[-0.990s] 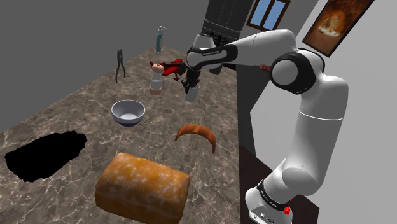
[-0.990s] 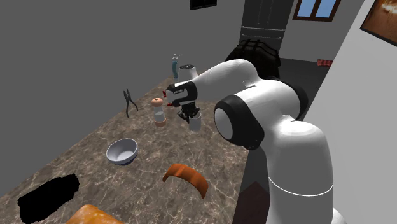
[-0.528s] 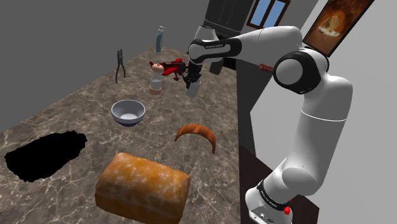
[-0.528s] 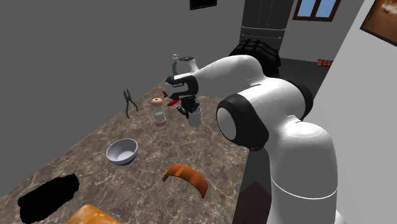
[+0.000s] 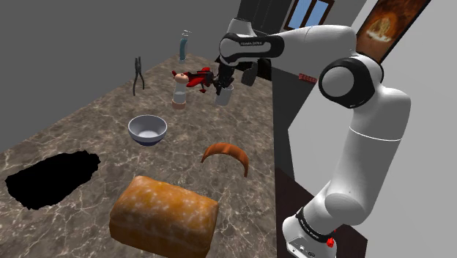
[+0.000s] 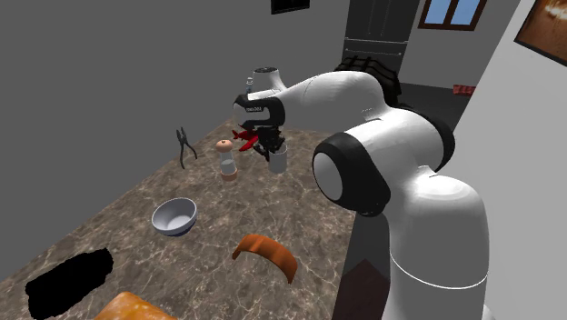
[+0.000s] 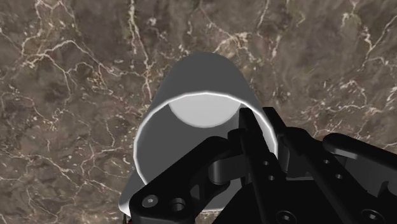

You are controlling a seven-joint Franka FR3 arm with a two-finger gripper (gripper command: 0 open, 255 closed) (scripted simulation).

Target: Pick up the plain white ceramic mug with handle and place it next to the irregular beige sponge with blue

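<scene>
My gripper (image 5: 220, 83) is shut on the rim of a plain grey-white mug (image 5: 223, 96), which hangs clear of the dark marble counter (image 5: 95, 124) near its far end. In the second exterior view the mug (image 6: 277, 160) hangs under the gripper (image 6: 269, 146). The wrist view looks down into the mug (image 7: 191, 137); the gripper (image 7: 257, 130) clasps its wall, one finger inside and one outside. No handle shows. A big orange-tan block (image 5: 165, 216) lies at the counter's near end; I see no blue on it.
A grey bowl (image 5: 147, 130) and a curved orange-brown piece (image 5: 227, 155) lie mid-counter. Beside the mug are a shaker (image 5: 179, 89) and a red toy (image 5: 198, 77). Pliers (image 5: 138, 75) and a bottle (image 5: 183, 45) stand near the wall. A black area (image 5: 51, 178) breaks the counter.
The gripper has carried the mug nearly straight up; the arm's forearm has risen with it.
</scene>
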